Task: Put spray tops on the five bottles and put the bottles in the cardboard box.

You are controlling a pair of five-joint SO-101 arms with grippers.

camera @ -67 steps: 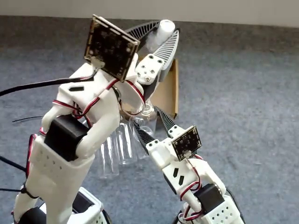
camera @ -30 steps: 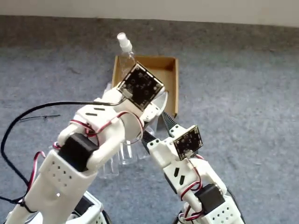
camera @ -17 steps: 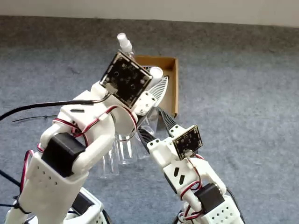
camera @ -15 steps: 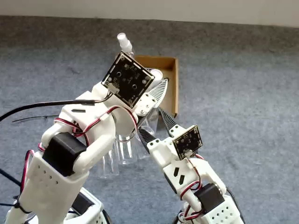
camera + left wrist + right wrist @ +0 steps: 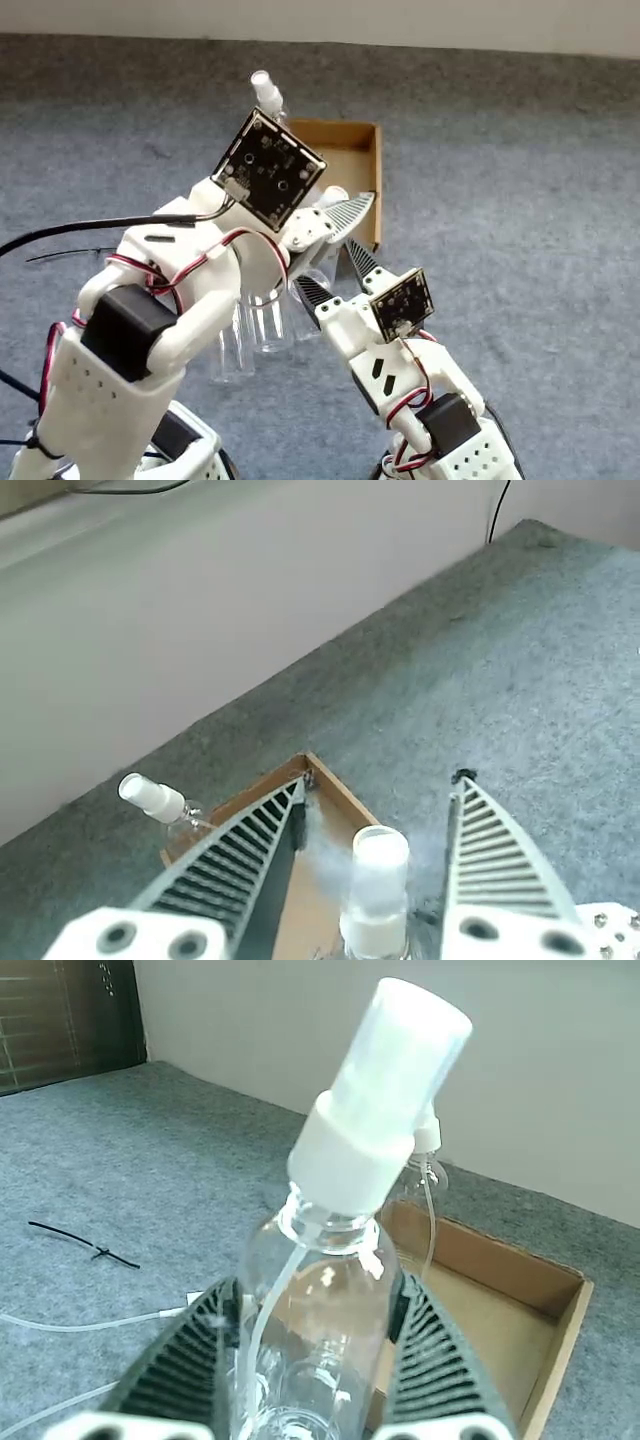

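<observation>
My right gripper point(image 5: 318, 1298) is shut on a clear bottle point(image 5: 322, 1345) and holds it upright. A white spray top point(image 5: 385, 1100) sits on its neck, its tube hanging inside. My left gripper point(image 5: 380, 785) hangs over it, open, its fingers point(image 5: 240, 850) on either side of the spray top point(image 5: 378, 880) with gaps on both sides. In the high view the left gripper point(image 5: 345, 212) is just above the right gripper point(image 5: 320, 262), near the cardboard box point(image 5: 362, 170). Another bottle with a spray top point(image 5: 265, 95) stands at the box's far corner.
Several clear uncapped bottles point(image 5: 255, 320) stand on the grey carpet beneath the left arm. A black cable tie point(image 5: 75, 1242) and thin white tubes point(image 5: 90, 1325) lie on the carpet beside them. A wall rises behind the box.
The left gripper came down from high above the box to the bottle held by the right gripper, bringing the spray top with it. The right arm stayed put.
</observation>
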